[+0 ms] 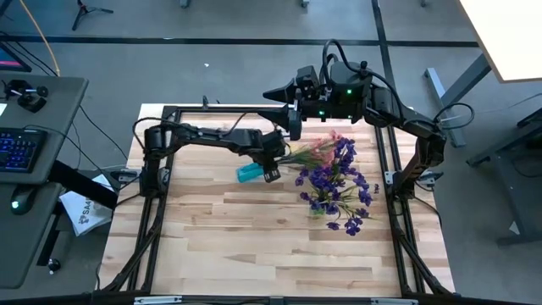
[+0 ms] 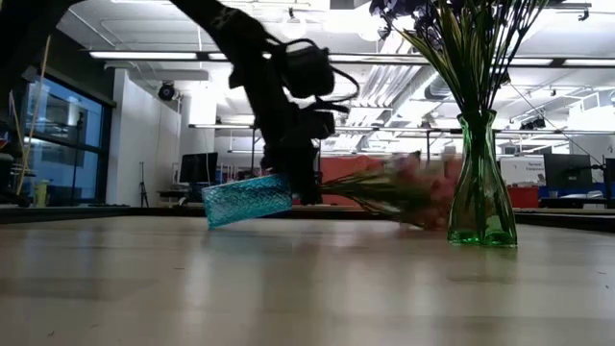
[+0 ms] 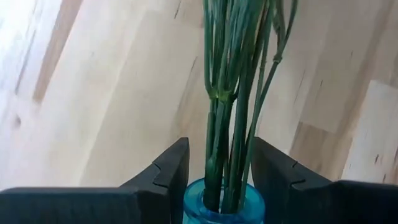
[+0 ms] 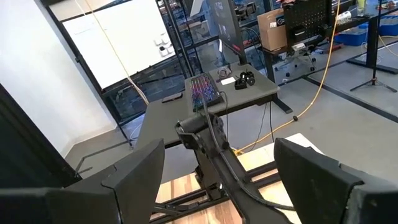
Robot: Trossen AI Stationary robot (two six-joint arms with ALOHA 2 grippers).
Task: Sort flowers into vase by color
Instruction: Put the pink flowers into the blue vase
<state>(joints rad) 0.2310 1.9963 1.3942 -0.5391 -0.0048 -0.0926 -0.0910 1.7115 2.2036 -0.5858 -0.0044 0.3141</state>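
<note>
A blue glass vase (image 2: 248, 200) lies tipped almost flat near the table's middle, with pink flowers (image 1: 318, 151) sticking out of its mouth toward the right. My left gripper (image 1: 271, 172) is shut on it at the mouth end. An upright green vase (image 2: 480, 183) at the right holds the purple flowers (image 1: 340, 182). My right gripper (image 1: 278, 95) hangs high over the far edge, level and open, holding nothing. My left gripper pinches the blue vase's neck, just below its rim (image 3: 224, 208), between its two fingers (image 3: 169, 177). The fingers slant steeply down and lie across the neck. The vase is tilted with its mouth end raised and its base end (image 2: 213, 219) low; whether the base touches the table I cannot tell. Green stems (image 3: 227, 93) run out past the fingertips.
The pink blossoms (image 2: 413, 187) reach close to the green vase's foot. A dark metal frame (image 1: 169, 110) borders the wooden tabletop. Bare wood lies across the near half (image 1: 271, 254). A desk with a keyboard (image 1: 21, 148) stands off the table's left.
</note>
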